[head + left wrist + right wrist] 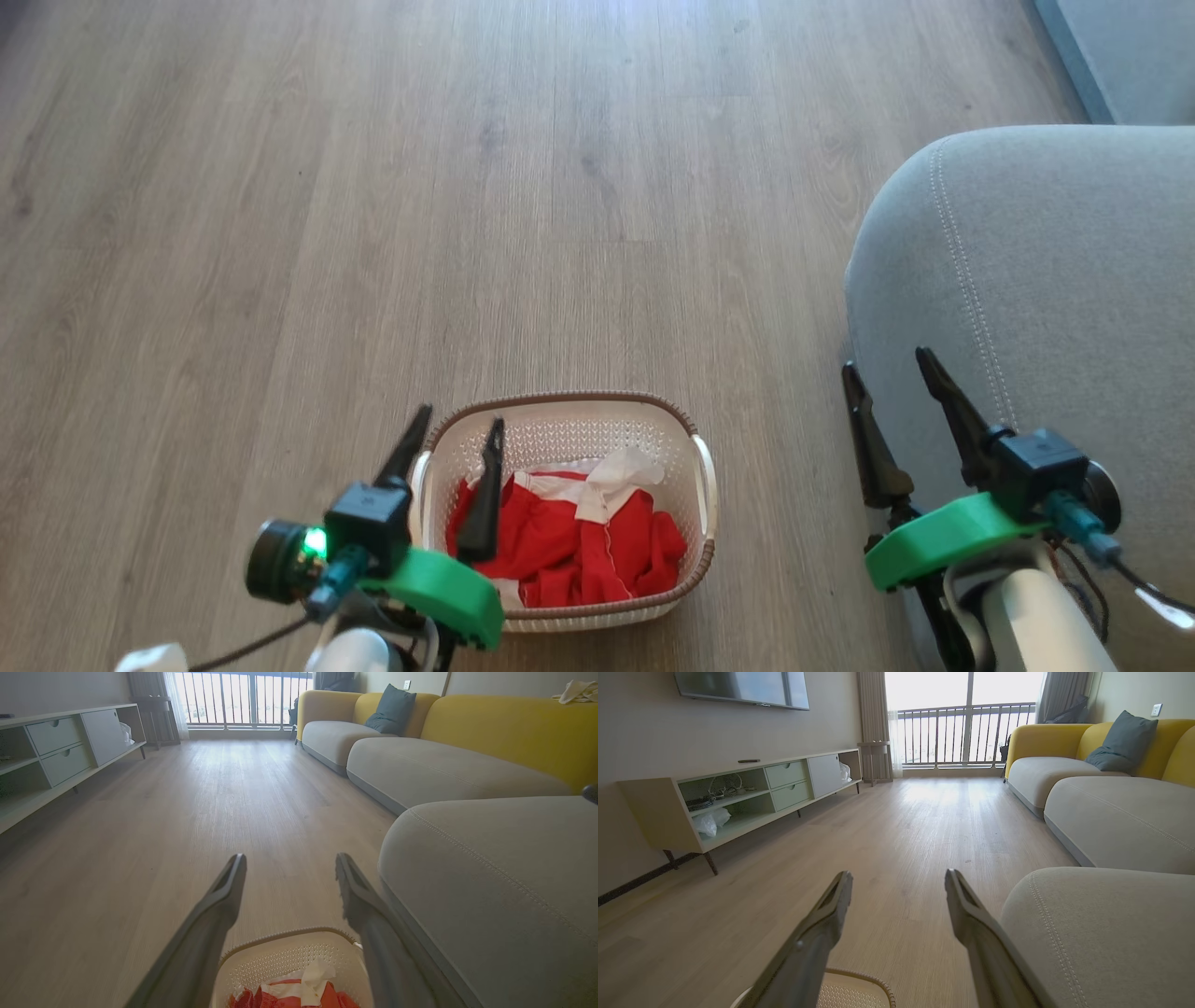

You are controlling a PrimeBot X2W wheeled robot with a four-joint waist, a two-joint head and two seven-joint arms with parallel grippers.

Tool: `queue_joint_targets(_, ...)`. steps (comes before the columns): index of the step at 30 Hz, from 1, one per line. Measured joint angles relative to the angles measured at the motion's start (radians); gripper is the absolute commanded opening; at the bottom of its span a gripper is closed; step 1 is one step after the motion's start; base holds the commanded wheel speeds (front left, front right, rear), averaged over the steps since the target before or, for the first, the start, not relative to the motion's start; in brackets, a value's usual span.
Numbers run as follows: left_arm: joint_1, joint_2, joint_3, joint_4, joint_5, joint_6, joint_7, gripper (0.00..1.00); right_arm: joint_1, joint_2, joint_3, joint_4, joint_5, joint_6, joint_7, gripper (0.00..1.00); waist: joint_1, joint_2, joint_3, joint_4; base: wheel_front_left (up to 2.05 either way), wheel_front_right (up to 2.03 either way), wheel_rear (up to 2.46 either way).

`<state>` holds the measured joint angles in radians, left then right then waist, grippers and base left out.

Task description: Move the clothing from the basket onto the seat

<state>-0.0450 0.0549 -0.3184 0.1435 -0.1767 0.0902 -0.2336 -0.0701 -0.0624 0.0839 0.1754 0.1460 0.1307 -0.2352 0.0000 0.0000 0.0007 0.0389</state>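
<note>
The cream-white perforated laundry basket (560, 437), with its brown braided-look rim and a pale handle on each side, stands on the wood-plank floor (373, 187) near the rounded corner of the grey sofa seat (1055, 280), with a strip of bare floor between them. Inside it lies the clothing (560, 551), a crumpled heap of bright red fabric with white panels and thin white trim. One white piece is folded up on top toward the far wall, and the heap covers most of the basket's floor. How many garments make up the heap cannot be told. None of the red fabric lies on the seat, whose grey upholstery shows pale double stitching running along its curved edge. In the head view the left gripper (462, 415) sits over the basket's left side, one dark finger crossing the red heap and the other lying by the left handle. Its fingers are spread wide and hold nothing. The left wrist view shows the basket and the clothing below and between those fingers. The right gripper (885, 360) is at the near edge of the seat, its fingers likewise wide apart and empty.
</note>
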Motion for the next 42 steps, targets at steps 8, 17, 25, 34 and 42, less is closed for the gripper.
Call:
queue_joint_targets(8,0.008,-0.002,-0.005,0.061,0.008,0.012,-0.016,1.0,-0.002,0.001,0.002,0.066,-0.067,0.0,-0.016,1.0,0.0,0.0,0.022,-0.013,0.0,0.0,0.0)
queue_joint_targets(17,-0.003,-0.003,-0.012,0.106,-0.002,0.019,-0.016,1.0,-0.029,0.002,0.012,0.071,-0.067,0.0,-0.017,1.0,0.0,0.0,0.075,-0.026,0.0,0.0,0.0)
queue_joint_targets(25,-0.091,-0.005,-0.057,0.293,0.001,-0.005,-0.016,1.0,-0.078,-0.002,0.025,0.08,-0.067,0.0,-0.017,1.0,0.0,0.0,0.194,-0.047,0.0,0.0,0.0)
queue_joint_targets(34,-0.347,-0.003,-0.083,0.495,0.114,-0.044,-0.016,1.0,-0.177,-0.006,0.024,0.064,-0.065,0.0,-0.017,1.0,0.0003,0.0,0.427,-0.09,0.0,0.0,0.0)
queue_joint_targets(42,-0.596,0.045,-0.071,0.741,0.151,-0.062,-0.016,1.0,-0.251,-0.003,0.036,0.057,-0.042,0.0,-0.017,1.0,0.0004,-0.0001,0.638,-0.156,0.0,0.0,0.0)
